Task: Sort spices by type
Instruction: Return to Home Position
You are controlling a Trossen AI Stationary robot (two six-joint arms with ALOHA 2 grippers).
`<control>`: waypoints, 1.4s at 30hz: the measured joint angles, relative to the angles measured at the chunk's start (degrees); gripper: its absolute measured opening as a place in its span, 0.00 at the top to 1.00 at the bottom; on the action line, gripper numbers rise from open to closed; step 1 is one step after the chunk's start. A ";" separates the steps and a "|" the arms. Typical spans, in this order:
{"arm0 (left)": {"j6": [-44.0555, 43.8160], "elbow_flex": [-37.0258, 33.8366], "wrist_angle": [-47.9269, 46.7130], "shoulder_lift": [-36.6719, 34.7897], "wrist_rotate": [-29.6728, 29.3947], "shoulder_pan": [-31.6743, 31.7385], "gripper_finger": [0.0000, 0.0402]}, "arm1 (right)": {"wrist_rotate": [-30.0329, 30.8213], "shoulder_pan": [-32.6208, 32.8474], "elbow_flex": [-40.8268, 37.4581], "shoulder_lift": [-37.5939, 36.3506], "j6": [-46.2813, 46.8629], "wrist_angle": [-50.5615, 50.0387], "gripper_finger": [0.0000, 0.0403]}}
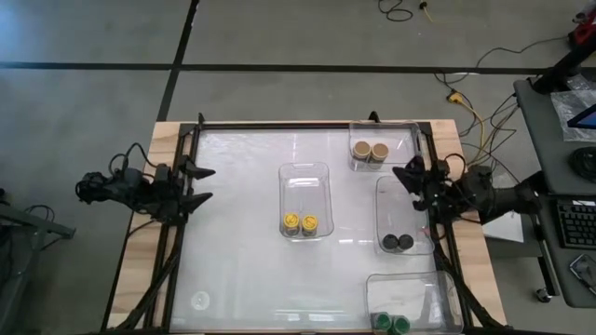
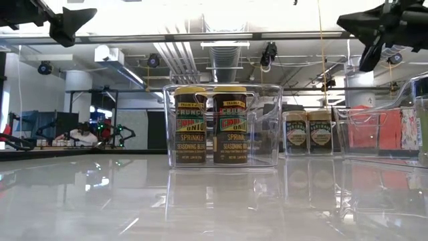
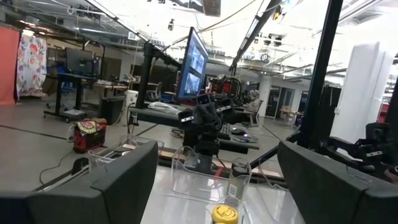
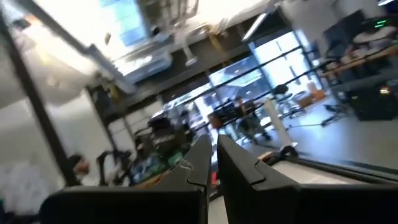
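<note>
From above, the sorting is looking finished. A pair of tan-lidded cylindrical spice jars (image 1: 360, 149) is standing in the clear rectangular plastic tray at the far right corner (image 1: 396, 138). A yellow-lidded pair (image 1: 291, 222) is sitting in the centre tray (image 1: 305, 186), and a black-lidded pair (image 1: 390, 243) in the middle right tray (image 1: 396, 219). A green-lidded pair (image 1: 381, 322) is resting in the near right tray (image 1: 410, 293). No jar is lying loose on the white table top (image 1: 242, 261). The left gripper (image 1: 202, 184) is hanging at the left edge with its fingers spread and holding nothing. The right gripper (image 1: 402, 175) is hovering at the right edge, beside the middle right tray.

At table height, the yellow-lidded pair (image 2: 190, 125) is standing upright and slightly apart inside the centre tray (image 2: 267, 127), with the tan-lidded pair (image 2: 295, 132) farther back. Both grippers, left (image 2: 70, 23) and right (image 2: 369, 37), are hanging well above the table.

Past the left wrist, the spread fingers (image 3: 102, 186) are framing one yellow lid (image 3: 225, 213), with nothing between them.

Past the right wrist, the fingers (image 4: 198, 165) are pressing almost together, carrying nothing.

Judging by this, only parking the arms is remaining.
</note>
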 joint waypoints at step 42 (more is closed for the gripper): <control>-0.22 -16.00 9.31 -0.21 18.83 5.90 0.21 | -25.94 -8.20 -1.95 0.50 -11.86 -8.99 0.95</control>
